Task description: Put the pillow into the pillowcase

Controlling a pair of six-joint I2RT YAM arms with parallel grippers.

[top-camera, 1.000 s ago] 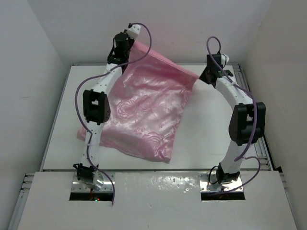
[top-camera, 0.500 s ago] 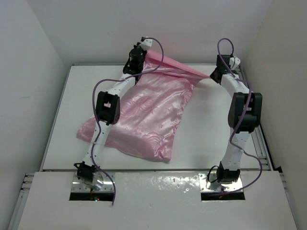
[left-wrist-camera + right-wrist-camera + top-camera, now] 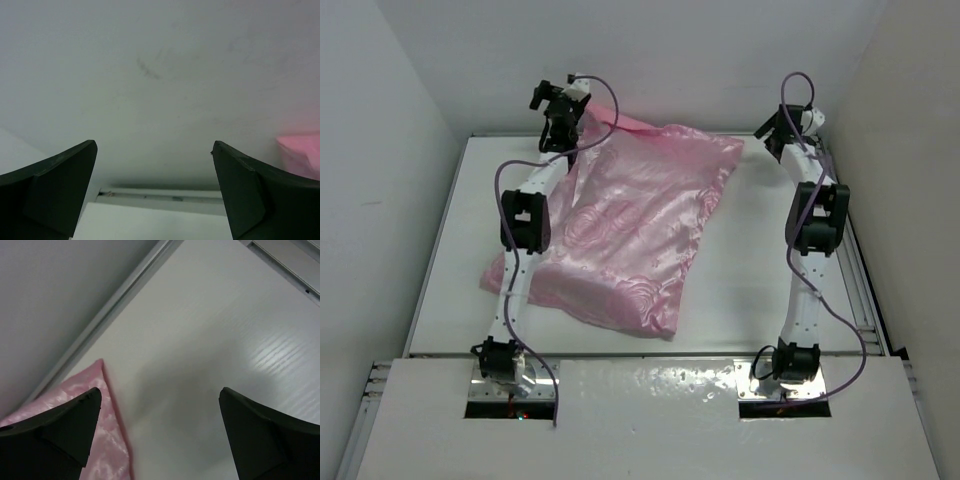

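The pink satin pillowcase point(image 3: 630, 230) lies slantwise on the white table, plump and wrinkled, its far edge near the back wall. The pillow is hidden; no cream fabric shows in any view. My left gripper point(image 3: 548, 100) hangs above the case's far left corner, open and empty, facing the back wall in the left wrist view point(image 3: 154, 145), where a pink corner point(image 3: 300, 150) peeks in at the right. My right gripper point(image 3: 772, 130) is open and empty just right of the far right corner; the right wrist view point(image 3: 160, 390) shows that corner point(image 3: 107, 440) beside its left finger.
White walls close in the table point(image 3: 760, 280) at the back and on both sides. A metal rail point(image 3: 860, 290) runs along the right edge. The arm bases sit on a glossy shelf point(image 3: 650, 390) at the near edge.
Both grippers have opened and let go of the pillowcase's far edge, whose right end has dropped onto the table. Both wrists have moved down and apart.
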